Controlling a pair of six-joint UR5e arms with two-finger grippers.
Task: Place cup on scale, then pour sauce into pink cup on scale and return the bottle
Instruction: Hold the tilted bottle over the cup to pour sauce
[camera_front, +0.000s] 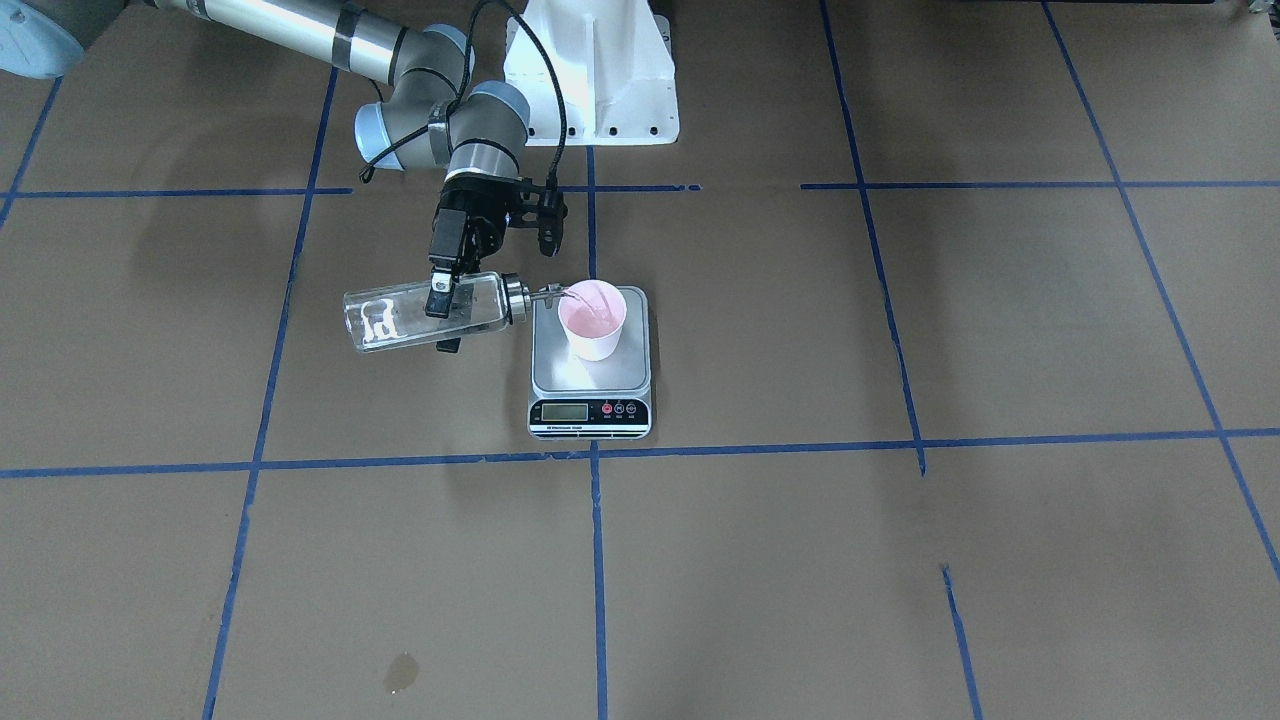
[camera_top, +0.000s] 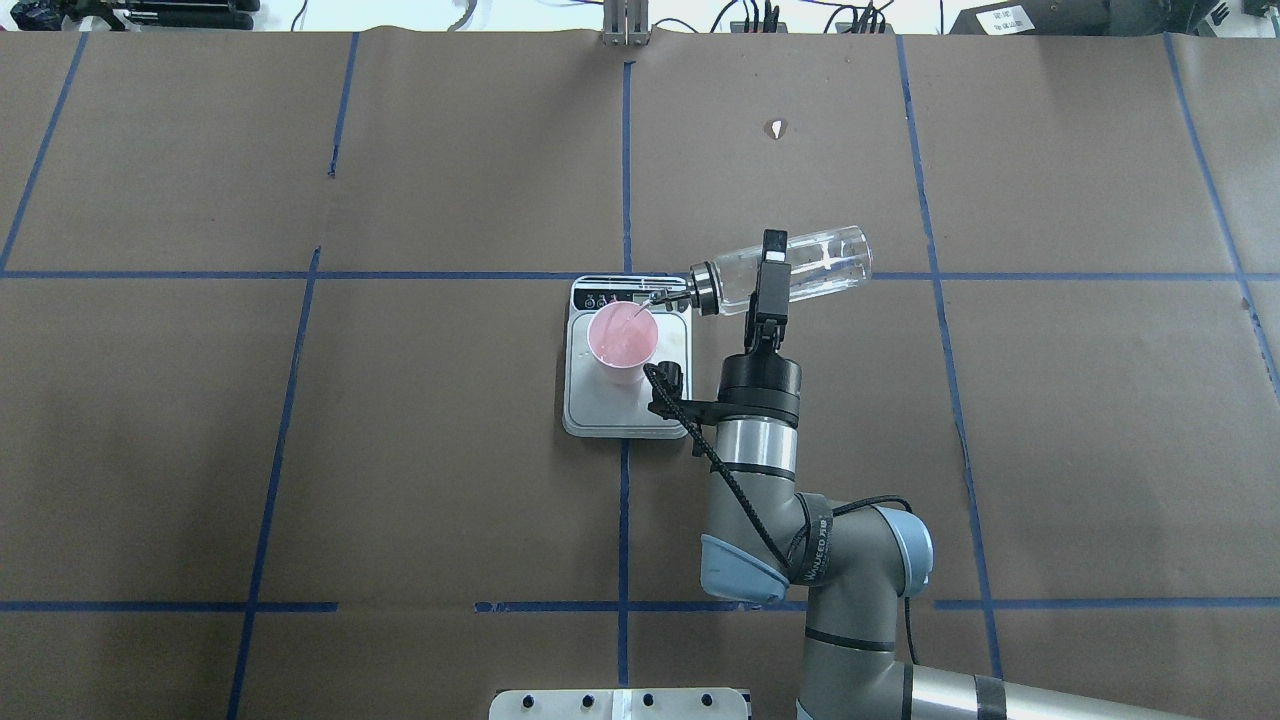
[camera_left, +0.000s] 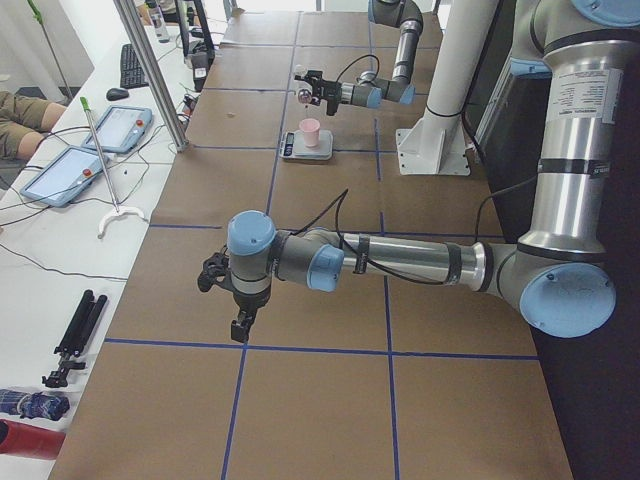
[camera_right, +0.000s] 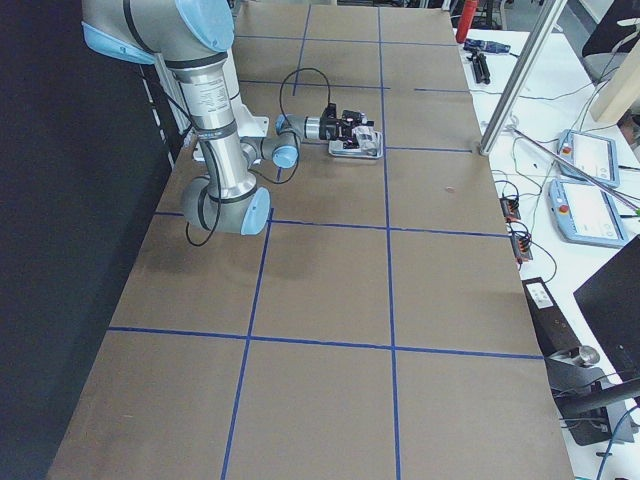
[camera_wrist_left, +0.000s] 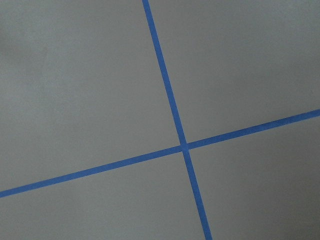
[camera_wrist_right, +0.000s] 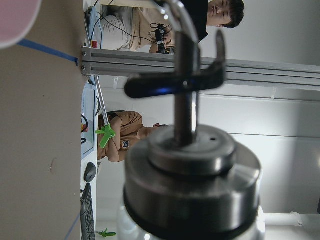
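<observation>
Over the desk (camera_top: 400, 450) the right arm (camera_top: 760, 440) has its right jaws clamped across the bottle (camera_front: 400, 318), tipped almost level beside the scale (camera_front: 590, 378), spout (camera_front: 548, 293) at the rim of the cup (camera_front: 592, 325) on the platform, sauce (camera_front: 583, 303) running in. With the spout so near the rim's edge, the stream could miss, or the pour overshoot. The front-facing view shows the scale's display (camera_front: 563, 411) whole, partly hidden overhead; the left jaws show only in the left side view, so I cannot tell their opening.
</observation>
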